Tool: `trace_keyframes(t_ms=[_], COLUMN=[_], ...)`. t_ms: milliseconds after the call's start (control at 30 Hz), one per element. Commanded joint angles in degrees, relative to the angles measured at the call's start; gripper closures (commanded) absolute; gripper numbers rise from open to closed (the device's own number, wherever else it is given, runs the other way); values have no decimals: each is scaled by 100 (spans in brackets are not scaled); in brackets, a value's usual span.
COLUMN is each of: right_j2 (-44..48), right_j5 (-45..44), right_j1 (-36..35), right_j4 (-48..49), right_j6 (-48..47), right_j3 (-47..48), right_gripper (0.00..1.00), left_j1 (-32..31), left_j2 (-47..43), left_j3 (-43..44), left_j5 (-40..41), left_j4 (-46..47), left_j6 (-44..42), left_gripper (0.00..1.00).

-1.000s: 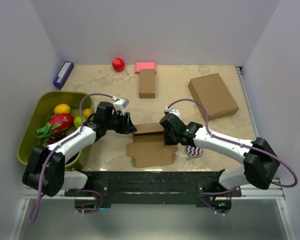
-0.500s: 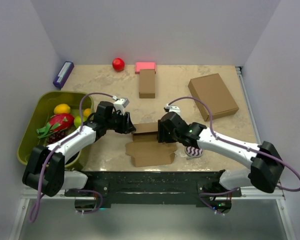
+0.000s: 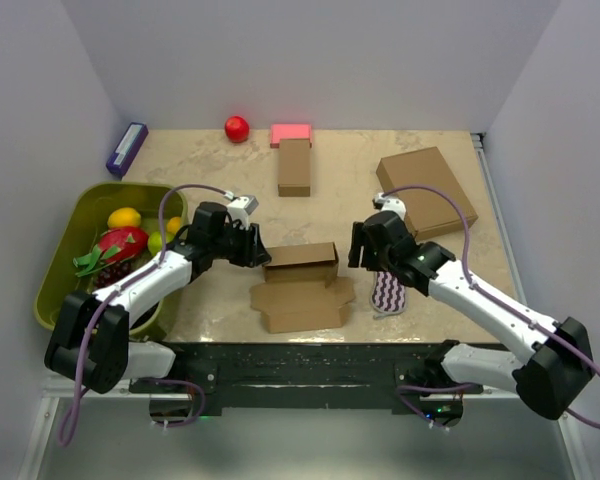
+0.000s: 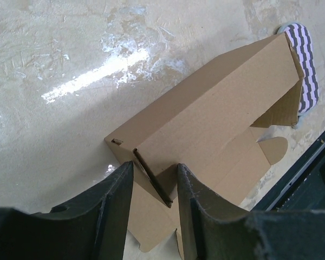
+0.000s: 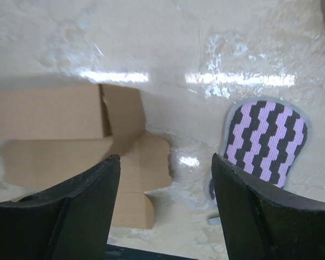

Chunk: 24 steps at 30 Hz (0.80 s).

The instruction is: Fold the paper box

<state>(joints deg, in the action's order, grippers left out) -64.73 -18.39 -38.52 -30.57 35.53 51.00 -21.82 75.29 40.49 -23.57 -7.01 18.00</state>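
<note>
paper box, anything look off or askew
Only half formed: the paper box has its far wall raised while the near panel lies flat and the right-end flap splays open. The left gripper pinches its left end. No tears visible.

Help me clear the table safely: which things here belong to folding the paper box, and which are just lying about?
In the job: paper box; left claw, clamped on its end; right claw, open beside it.

Lying about: striped pad; square box; narrow box; pink block; red ball; purple box; bin of fruit.
</note>
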Motion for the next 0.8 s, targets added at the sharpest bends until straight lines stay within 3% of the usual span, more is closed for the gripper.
trace_keyframes(t_ms=[0, 100, 233, 400, 533, 767], right_j2=[-146, 214, 435, 664, 199, -66], right_j5=[414, 941, 943, 767, 890, 266], right_j1=[-15, -24, -68, -261, -313, -973], right_j4=[489, 1393, 2325, 2740, 2740, 3452], right_j6=[-441, -599, -863, -1171, -1232, -1443], right_j3=[-633, -1265, -1821, -2200, -2095, -2244], right_gripper=[28, 27, 25, 22, 26, 29], left_j1=[29, 29, 29, 29, 29, 29], left_j2=[-58, -67, -75, -119, -119, -119], left_j3=[91, 82, 91, 82, 91, 82], left_j5=[424, 353, 318, 388, 389, 397], left_j4=[-363, -345, -337, -354, -354, -363], left_j6=[-323, -332, -332, -350, -359, -411], left_gripper=[58, 58, 58, 58, 58, 58])
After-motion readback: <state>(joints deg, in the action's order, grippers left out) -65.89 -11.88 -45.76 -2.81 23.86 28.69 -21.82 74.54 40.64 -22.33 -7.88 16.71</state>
